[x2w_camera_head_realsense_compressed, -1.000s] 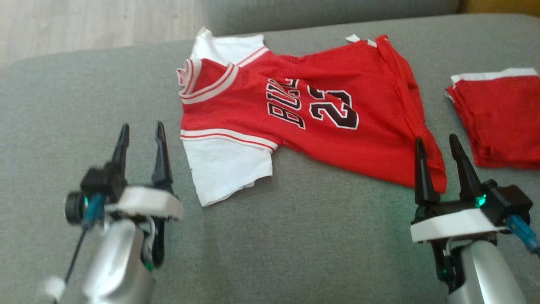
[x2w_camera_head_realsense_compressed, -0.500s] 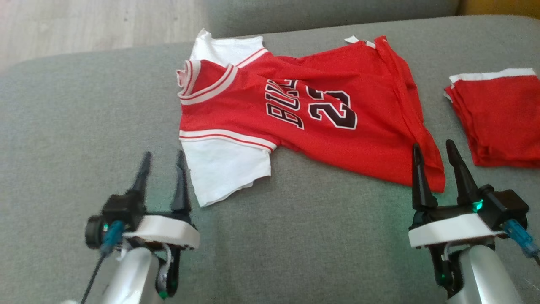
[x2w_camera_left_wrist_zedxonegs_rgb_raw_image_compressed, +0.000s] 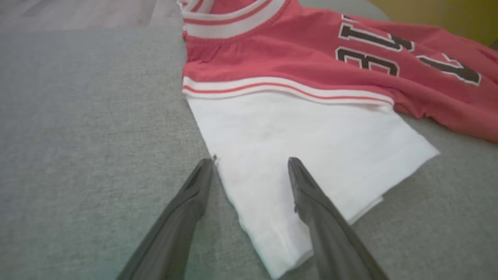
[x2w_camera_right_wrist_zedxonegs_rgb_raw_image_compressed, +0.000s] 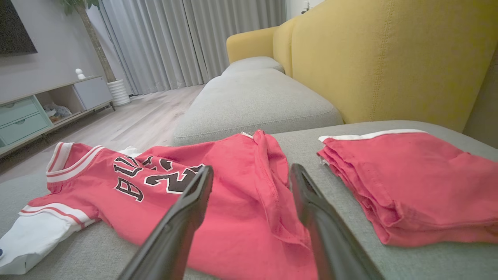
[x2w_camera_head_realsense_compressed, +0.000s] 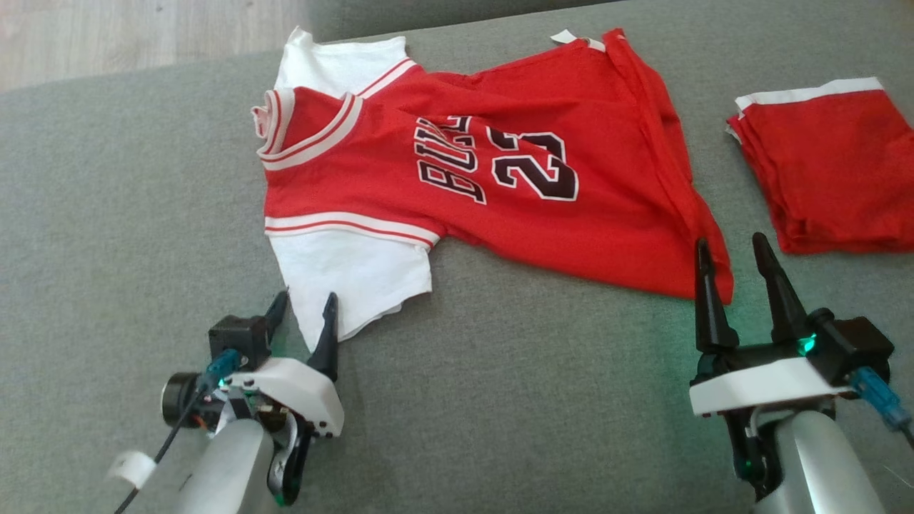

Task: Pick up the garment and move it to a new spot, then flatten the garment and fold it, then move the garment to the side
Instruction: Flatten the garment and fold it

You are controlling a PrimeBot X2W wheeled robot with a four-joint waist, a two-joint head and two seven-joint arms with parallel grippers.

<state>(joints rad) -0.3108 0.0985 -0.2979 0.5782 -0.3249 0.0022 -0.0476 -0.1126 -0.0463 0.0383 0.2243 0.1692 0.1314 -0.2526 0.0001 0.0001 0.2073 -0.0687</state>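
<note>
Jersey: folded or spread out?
Spread, not folded. Jersey lies open on the sofa, both white sleeves out, lettering showing; hem end wrinkled.

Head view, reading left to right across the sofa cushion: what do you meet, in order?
left claw → white sleeve → red jersey body → folded red garment. The right claw overlaps the jersey hem, so it is left out.
</note>
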